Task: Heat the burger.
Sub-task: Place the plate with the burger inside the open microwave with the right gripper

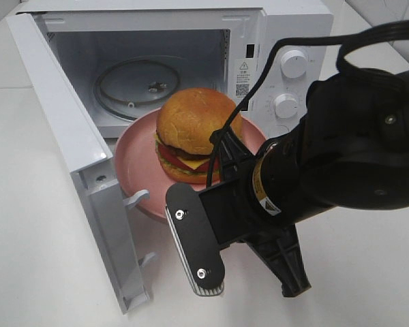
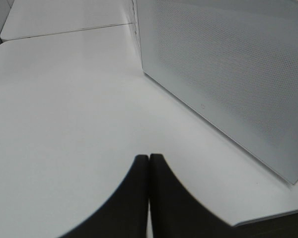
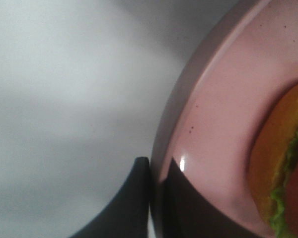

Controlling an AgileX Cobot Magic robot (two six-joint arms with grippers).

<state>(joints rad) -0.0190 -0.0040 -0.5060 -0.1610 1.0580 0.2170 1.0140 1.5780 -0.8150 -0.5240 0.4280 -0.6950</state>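
The burger [image 1: 194,133], with a golden bun, cheese, tomato and lettuce, sits on a pink plate [image 1: 133,160] right in front of the open microwave [image 1: 191,41]. The plate's far edge reaches the cavity sill. My right gripper [image 1: 221,160] comes in from the right and is shut on the plate's near rim. In the right wrist view its fingers [image 3: 139,173] pinch the plate rim [image 3: 179,99], with the burger [image 3: 283,163] just beyond. My left gripper [image 2: 149,157] is shut with nothing in it, over the white table beside the microwave door [image 2: 223,74].
The microwave door [image 1: 68,150] stands swung open to the left of the plate. A glass turntable [image 1: 136,82] lies inside the cavity. Two white knobs [image 1: 294,63] are on the panel at the right. My right arm covers the table's right side.
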